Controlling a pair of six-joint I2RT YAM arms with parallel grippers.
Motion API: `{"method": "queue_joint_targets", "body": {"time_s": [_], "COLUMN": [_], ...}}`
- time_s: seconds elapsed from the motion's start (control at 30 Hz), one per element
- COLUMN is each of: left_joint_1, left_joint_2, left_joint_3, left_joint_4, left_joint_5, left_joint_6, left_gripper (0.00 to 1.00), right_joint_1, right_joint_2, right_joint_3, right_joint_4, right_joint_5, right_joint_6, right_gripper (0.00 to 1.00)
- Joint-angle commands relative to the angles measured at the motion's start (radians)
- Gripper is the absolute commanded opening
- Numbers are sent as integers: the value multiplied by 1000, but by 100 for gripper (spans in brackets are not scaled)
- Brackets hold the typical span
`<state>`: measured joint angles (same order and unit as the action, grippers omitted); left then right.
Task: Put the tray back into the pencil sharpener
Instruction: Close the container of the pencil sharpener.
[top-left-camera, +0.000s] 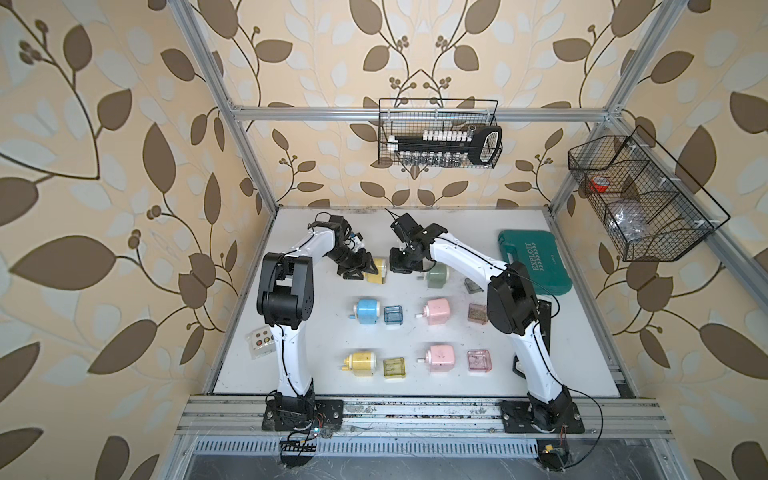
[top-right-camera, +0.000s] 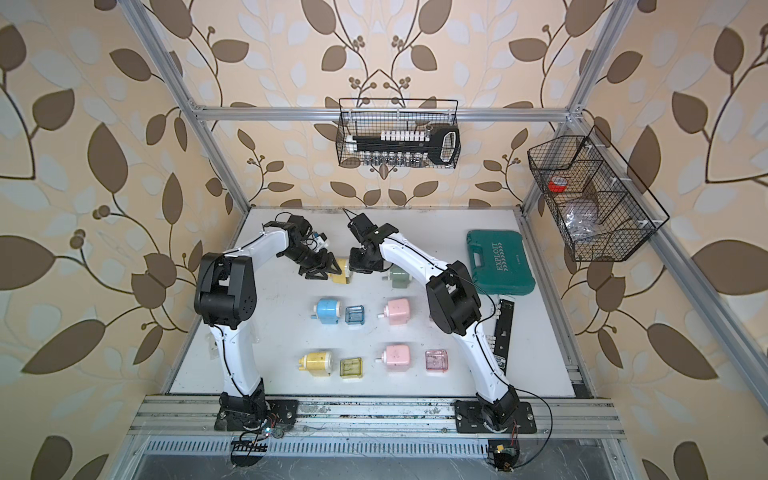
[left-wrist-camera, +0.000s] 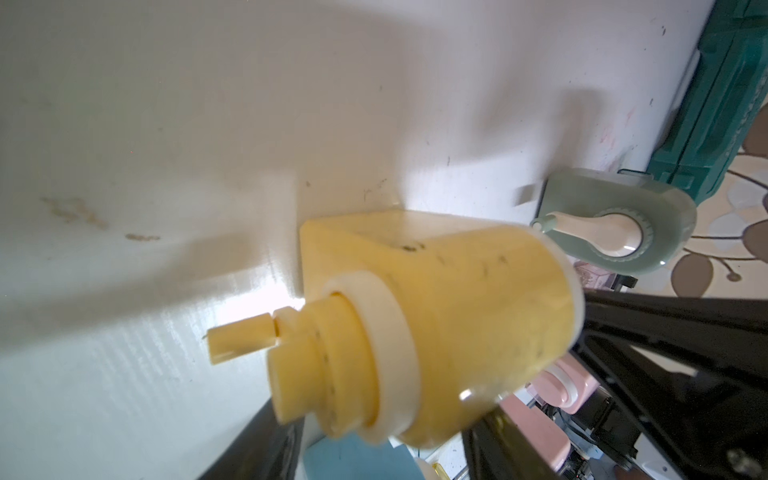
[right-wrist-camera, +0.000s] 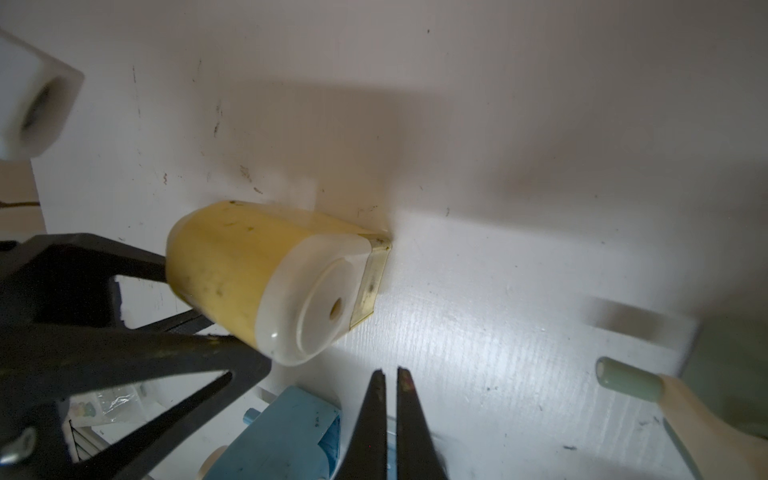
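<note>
The yellow pencil sharpener stands in the back row on the white table. The right wrist view shows its white end face, and the translucent yellow tray sits inside it, flush with that face. My left gripper straddles the sharpener body. One finger stands a little off it and the other lies against it. My right gripper is shut and empty, just right of the tray end.
A green sharpener stands to the right. Nearer the front are blue, pink and yellow sharpeners, each with a loose tray beside it. A green tool case lies at the back right.
</note>
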<state>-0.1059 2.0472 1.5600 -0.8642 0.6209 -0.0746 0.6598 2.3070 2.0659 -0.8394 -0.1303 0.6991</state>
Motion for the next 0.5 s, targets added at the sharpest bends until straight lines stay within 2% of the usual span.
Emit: {"method": "queue_joint_targets", "body": {"time_s": [0.0, 0.47], "left_joint_1": [-5, -2], "left_joint_2": [-63, -105], "left_joint_3": [-10, -21], "left_joint_4": [-1, -2], "left_joint_5": [30, 28], "left_joint_6": [32, 43], "left_gripper": [62, 66], "right_joint_1": [1, 1], "right_joint_2": [-20, -42], "right_joint_3": [-20, -53], "right_joint_4": [-16, -26], "right_joint_5": [13, 20], "right_joint_6": [-11, -10], "right_gripper": [9, 15]}}
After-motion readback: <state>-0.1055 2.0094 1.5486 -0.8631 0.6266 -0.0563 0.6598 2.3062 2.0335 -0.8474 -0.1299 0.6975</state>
